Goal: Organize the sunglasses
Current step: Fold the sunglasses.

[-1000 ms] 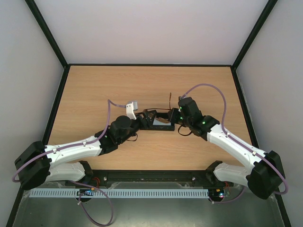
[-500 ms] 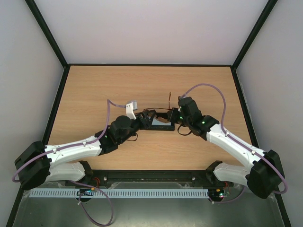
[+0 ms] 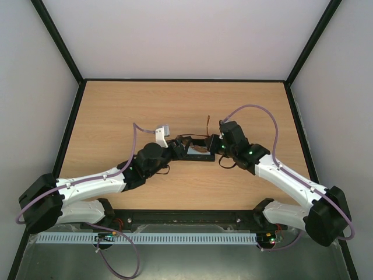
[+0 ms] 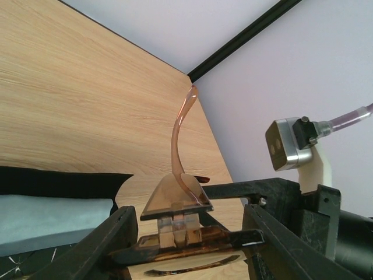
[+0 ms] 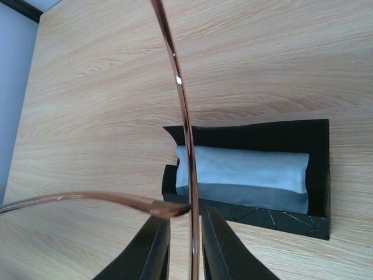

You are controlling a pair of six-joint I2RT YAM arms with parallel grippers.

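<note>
Since a second ago the left fingers (image 4: pixel 111 239) have closed in and now clamp the sunglasses (image 4: pixel 175 198) by the front, close over the open case (image 5: pixel 317 175) at mid counter (image 5: pixel 262 58), while the right fingers (image 5: pixel 154 251) have loosened and stand slightly apart around one temple.

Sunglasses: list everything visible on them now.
The brown, amber-tinted, thin-framed sunglasses look like translucent plastic. Their front lies crosswise, clamped between the left gripper's fingers, beside the open slim black case. One slim temple stands upright, curving at its tip. In the right wrist view a temple runs between the right gripper's slightly parted fingers.
</note>
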